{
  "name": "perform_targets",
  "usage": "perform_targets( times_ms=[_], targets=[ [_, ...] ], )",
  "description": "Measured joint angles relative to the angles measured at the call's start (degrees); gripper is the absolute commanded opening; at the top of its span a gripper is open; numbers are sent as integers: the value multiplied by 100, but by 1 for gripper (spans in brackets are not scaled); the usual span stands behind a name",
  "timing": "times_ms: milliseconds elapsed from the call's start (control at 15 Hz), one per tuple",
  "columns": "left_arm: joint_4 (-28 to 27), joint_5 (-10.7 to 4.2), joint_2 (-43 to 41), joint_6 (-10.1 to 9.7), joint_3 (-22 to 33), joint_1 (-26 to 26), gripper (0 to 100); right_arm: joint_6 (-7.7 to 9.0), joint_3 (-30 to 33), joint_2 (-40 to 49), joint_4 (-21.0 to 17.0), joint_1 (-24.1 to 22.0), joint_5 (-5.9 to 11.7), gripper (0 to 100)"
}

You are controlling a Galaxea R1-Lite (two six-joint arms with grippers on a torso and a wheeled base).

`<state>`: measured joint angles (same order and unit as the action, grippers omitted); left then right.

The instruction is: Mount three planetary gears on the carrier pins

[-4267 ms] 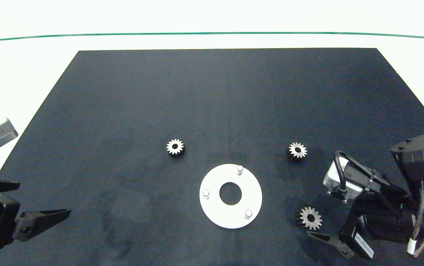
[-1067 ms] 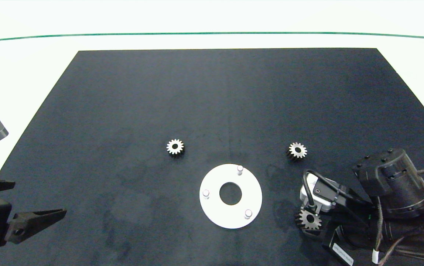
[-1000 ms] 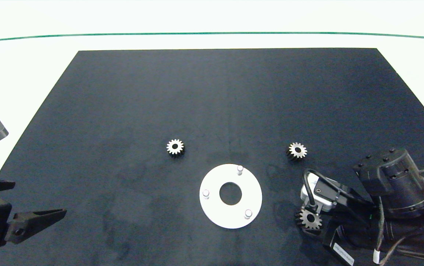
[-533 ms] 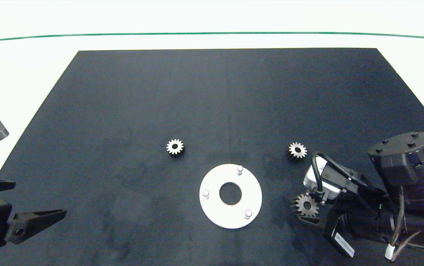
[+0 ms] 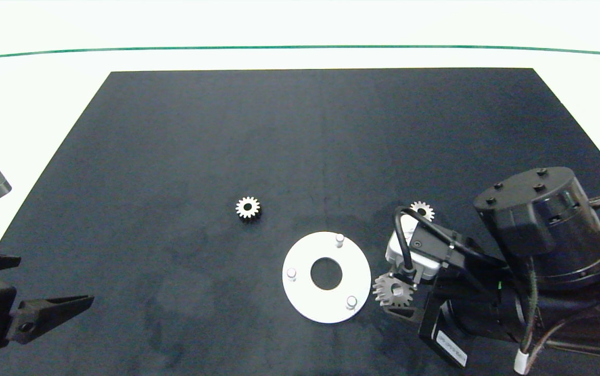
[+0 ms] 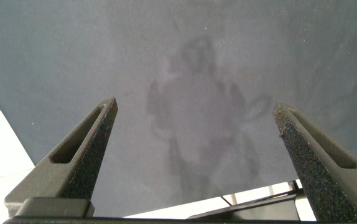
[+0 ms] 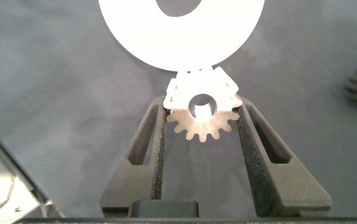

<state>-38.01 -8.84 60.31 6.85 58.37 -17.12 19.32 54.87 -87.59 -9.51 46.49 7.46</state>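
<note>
The left gripper (image 5: 88, 299) waits well above the left edge of the dark mat (image 5: 300, 130). Its two fingers (image 6: 85, 149) are spread wide with nothing between them. One small gear (image 5: 248, 208) lies flat on the mat, up and to the left of the white disc (image 5: 308, 300). The disc has a big hole in the middle and three little pins (image 5: 339, 239) standing up, and each pin is bare. Just beside the disc's right rim, the right gripper (image 7: 201, 121) squeezes a second gear (image 7: 201, 115) between its fingers. This gear hangs close to the pin (image 5: 351, 301) nearest that rim. The third gear (image 5: 423, 209) lies farther back on the mat, partly hidden behind the right arm.
</note>
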Motion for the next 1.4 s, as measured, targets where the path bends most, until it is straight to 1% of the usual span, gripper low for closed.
perform_targets(
  times_ms=[267, 400, 533, 733, 933, 1067, 1400],
  targets=[
    [6, -4, -59, 6, 48, 39, 100, -4, 260, -279, -77, 129, 0, 13],
    [-27, -4, -184, 6, 185, 94, 100, -4, 293, -364, -79, 195, -2, 13],
    [-350, -6, -308, 4, 364, 150, 100, -39, 318, -441, -83, 304, 0, 13],
    [-429, -6, -400, 12, 464, 163, 100, -44, 408, -579, -77, 397, 98, 13],
    [-429, -6, -428, 15, 472, 166, 100, -45, 491, -728, -77, 441, 141, 13],
    [-429, -6, -436, 32, 475, 166, 100, -45, 540, -814, -79, 446, 254, 13],
    [-438, -6, -446, 50, 474, 166, 100, -48, 645, -963, -72, 446, 277, 13]
  ],
)
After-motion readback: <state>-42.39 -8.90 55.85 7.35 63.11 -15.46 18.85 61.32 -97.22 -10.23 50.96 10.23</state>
